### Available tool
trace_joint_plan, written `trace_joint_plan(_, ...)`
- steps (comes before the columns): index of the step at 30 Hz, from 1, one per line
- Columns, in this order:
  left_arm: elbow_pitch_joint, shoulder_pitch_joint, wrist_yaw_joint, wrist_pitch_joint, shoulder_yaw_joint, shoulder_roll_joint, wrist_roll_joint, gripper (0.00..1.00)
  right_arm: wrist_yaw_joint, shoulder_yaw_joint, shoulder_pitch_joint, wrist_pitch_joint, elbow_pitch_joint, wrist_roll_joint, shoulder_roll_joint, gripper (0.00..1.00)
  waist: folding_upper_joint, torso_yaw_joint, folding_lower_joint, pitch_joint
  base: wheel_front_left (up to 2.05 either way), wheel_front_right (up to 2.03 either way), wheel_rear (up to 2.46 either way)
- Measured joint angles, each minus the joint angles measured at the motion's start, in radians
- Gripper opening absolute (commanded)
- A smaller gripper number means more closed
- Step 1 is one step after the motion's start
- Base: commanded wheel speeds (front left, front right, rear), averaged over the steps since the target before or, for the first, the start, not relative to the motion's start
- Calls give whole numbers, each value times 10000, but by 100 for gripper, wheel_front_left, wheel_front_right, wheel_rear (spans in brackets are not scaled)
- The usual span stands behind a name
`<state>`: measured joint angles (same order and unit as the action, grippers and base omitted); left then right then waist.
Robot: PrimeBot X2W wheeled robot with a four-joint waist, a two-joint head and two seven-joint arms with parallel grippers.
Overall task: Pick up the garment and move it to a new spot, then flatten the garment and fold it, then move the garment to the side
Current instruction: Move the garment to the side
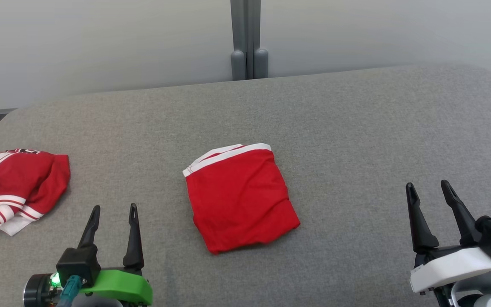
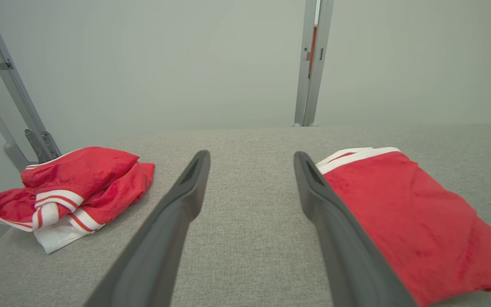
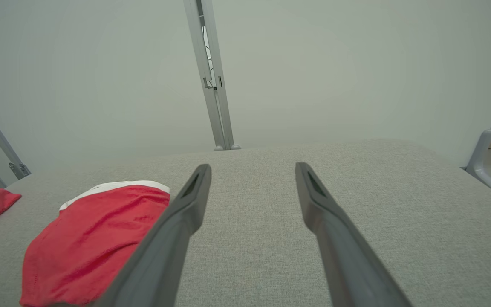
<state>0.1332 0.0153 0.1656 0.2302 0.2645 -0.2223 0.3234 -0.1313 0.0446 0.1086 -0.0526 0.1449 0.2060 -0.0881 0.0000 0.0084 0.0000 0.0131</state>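
Red garment [image 1: 241, 198], folded into a compact square with its white band toward the far edge, lies mid-surface on the grey surface [image 1: 356, 128], well clear of every edge. The left gripper [image 1: 114, 208] and right gripper [image 1: 428, 184] hover by the near edge, fingers spread wide and holding nothing. A second red garment [image 1: 15, 187] sits crumpled at the left edge. The cloth looks light, soft and limp; pinching all layers at two opposite side edges should keep the fold from spilling open.
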Motion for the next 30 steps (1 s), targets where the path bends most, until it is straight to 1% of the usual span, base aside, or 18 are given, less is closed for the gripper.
trace_joint_plan(9, 25, 154, 63, 15, 12, -36, 15, 100, 0, -12, -11, 75, 12, -58, -12, 100, 0, 67, 0, 176, 0, 0, 0)
trace_joint_plan(14, -155, 772, 75, 134, 48, -2, -81, 100, 0, -54, -342, 138, -222, -29, -217, 100, 0, 229, 0, 614, 0, 0, 0)
trace_joint_plan(19, -347, 1503, 13, 255, 130, 234, -226, 100, 0, -334, -942, 209, -817, -56, -347, 100, 0, 536, 0, 1215, 0, 0, 0)
trace_joint_plan(23, -370, 2009, -38, 278, 155, 504, -305, 100, 0, -1062, -1685, 201, -1567, 119, -472, 100, 0, 871, 0, 1784, 0, 0, 0)
trace_joint_plan(27, -337, 2394, -113, 309, 161, 761, -397, 100, 0, -2263, -2643, 157, -2504, 309, -470, 100, 0, 1246, 0, 2344, 0, 0, 0)
trace_joint_plan(30, -372, 2559, -171, 311, 56, 917, -504, 100, -2, -2895, -3314, 159, -3371, 322, -437, 100, 0, 1537, 0, 2690, 0, 0, 0)
